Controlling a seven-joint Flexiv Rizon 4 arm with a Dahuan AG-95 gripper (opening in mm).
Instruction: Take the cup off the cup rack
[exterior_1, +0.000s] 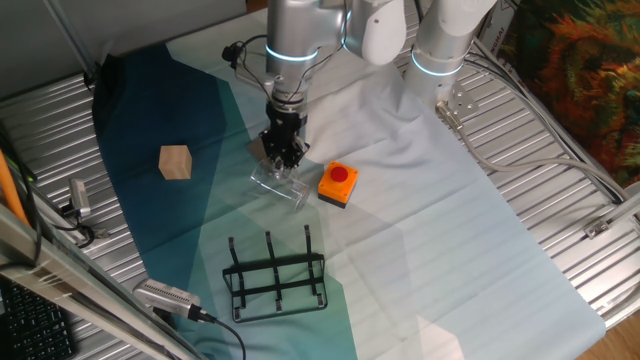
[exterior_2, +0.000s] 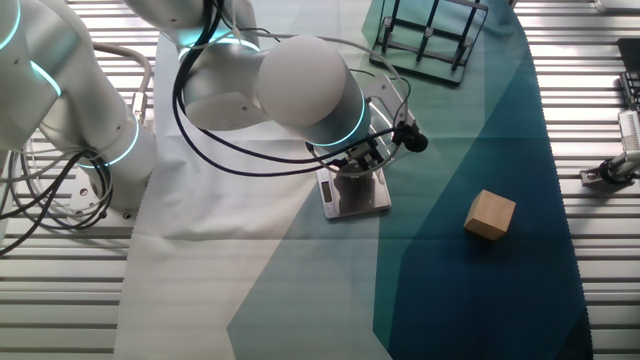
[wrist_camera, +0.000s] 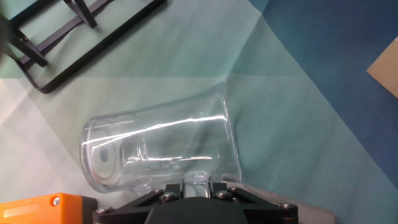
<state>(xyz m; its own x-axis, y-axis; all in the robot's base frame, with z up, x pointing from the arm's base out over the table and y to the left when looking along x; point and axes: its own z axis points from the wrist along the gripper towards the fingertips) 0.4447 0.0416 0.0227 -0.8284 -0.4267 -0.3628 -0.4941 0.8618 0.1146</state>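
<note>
Down low over the cloth, the gripper (exterior_1: 283, 152) sits just above the cup (wrist_camera: 161, 149), which lies on its side on the table, well apart from the cup rack (exterior_1: 276, 272). From the hand view the cup is clear glass, mouth flaring to the right, thick base to the left, its handle running down between the black fingers (wrist_camera: 249, 198) at the bottom edge. The fingers appear pinched on that handle (the contact itself is cut off by the frame edge, so I note it with some reserve). The rack stands upright on the pale green part of the cloth, prongs bare, nearer the front edge in one fixed view. The orange button box (exterior_1: 338, 184) sits just beside the cup, to its base end. The tan wooden cube (exterior_1: 175, 162) rests on the dark blue part, well off to the side. In the other fixed view the arm's bulky wrist (exterior_2: 300, 90) hides most of the cup; only a glassy patch (exterior_2: 352, 192) shows beneath it.
</note>
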